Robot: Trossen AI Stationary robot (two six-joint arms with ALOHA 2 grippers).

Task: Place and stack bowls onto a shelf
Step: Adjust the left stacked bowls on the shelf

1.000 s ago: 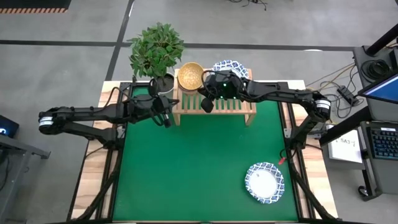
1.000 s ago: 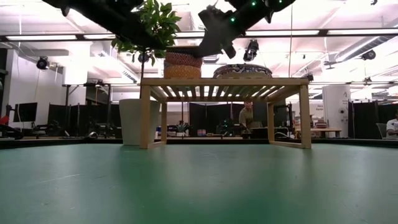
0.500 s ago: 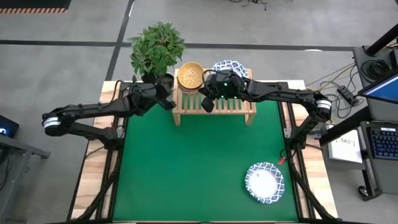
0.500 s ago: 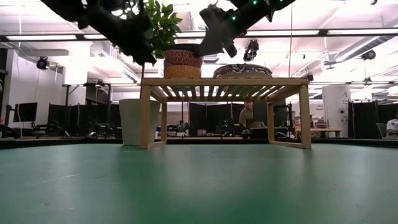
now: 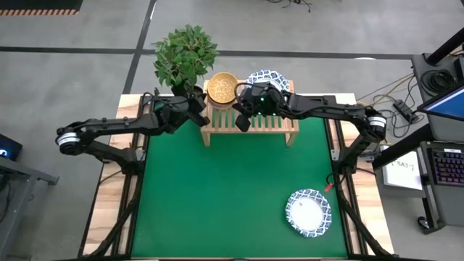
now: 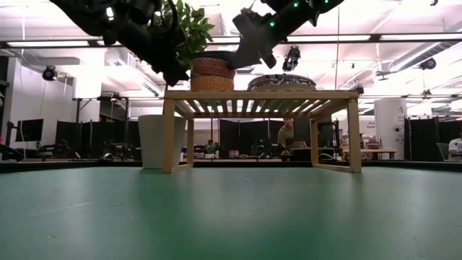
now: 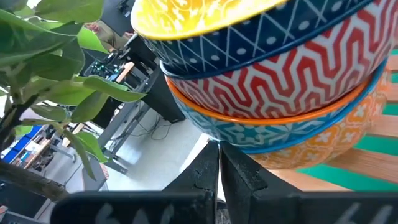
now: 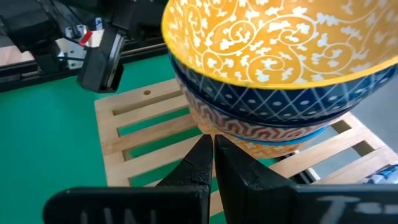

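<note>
A stack of small patterned bowls [image 5: 222, 88] [image 7: 280, 74] [image 8: 273, 81], yellow inside on top, stands on the left part of the light-wood shelf [image 5: 283, 123] [image 6: 260, 94]. A stack of white blue-rimmed bowls [image 5: 274, 75] [image 6: 281, 81] stands to its right, half hidden by my right arm. One more white blue-rimmed bowl [image 5: 308, 212] rests on the green mat near the table's near right corner. My left gripper [image 5: 199, 110] [image 7: 217, 155] is shut, off the shelf's left end, pointing at the small stack. My right gripper [image 5: 241, 119] [image 8: 213, 143] is shut, its tips at the stack's base. I cannot tell whether my left gripper touches the stack; in the right wrist view the bowls hide its fingertips. My right gripper points its shut fingertips [image 8: 205, 146] at the lowest small bowl's foot [image 8: 249, 144] from the table's right; I cannot tell whether they touch it.
A potted green plant [image 5: 183, 58] [image 7: 50, 74] stands just beyond the shelf's left end, close to my left gripper, its white pot [image 6: 151, 141] behind the shelf's left leg. The green mat [image 5: 217, 196] lies open in front of the shelf.
My left gripper has swung from the mat's left side toward the table's far edge and the shelf's left end, and turned to point at the small bowl stack. It has come lower beside the plant in the low view. The bowls stand as before.
</note>
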